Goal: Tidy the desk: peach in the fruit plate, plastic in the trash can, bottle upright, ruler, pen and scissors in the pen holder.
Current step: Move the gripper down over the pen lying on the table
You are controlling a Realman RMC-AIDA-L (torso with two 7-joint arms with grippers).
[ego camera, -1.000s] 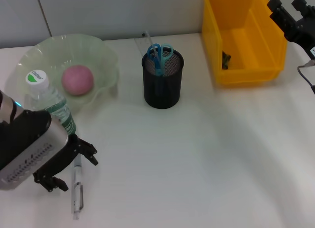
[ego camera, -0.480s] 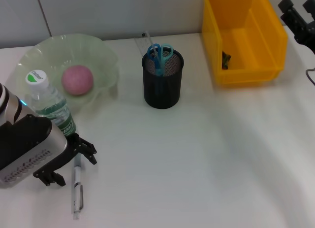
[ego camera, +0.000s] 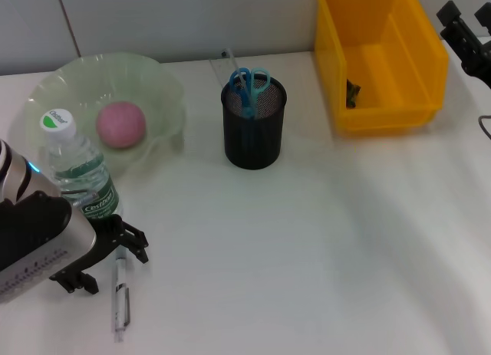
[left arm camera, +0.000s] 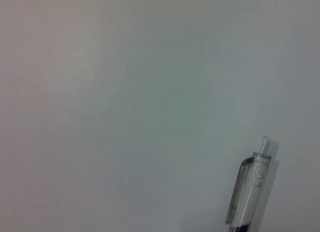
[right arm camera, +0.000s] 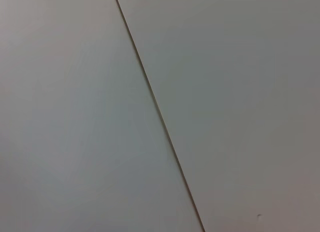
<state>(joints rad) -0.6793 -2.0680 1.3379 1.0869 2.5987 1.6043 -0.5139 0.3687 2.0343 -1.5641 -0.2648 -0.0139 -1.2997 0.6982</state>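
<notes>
Though open-fingered, left hand (ego camera: 107, 251) astride pen (ego camera: 120, 294).

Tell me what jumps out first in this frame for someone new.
The yellow bin at the far right of the desk, and the black mesh holder at centre with blue scissors sticking out. At the left, a pink peach sits in the green plate, with an upright bottle just in front. The left gripper hangs open at the near left, over the pen lying on the desk.
</notes>
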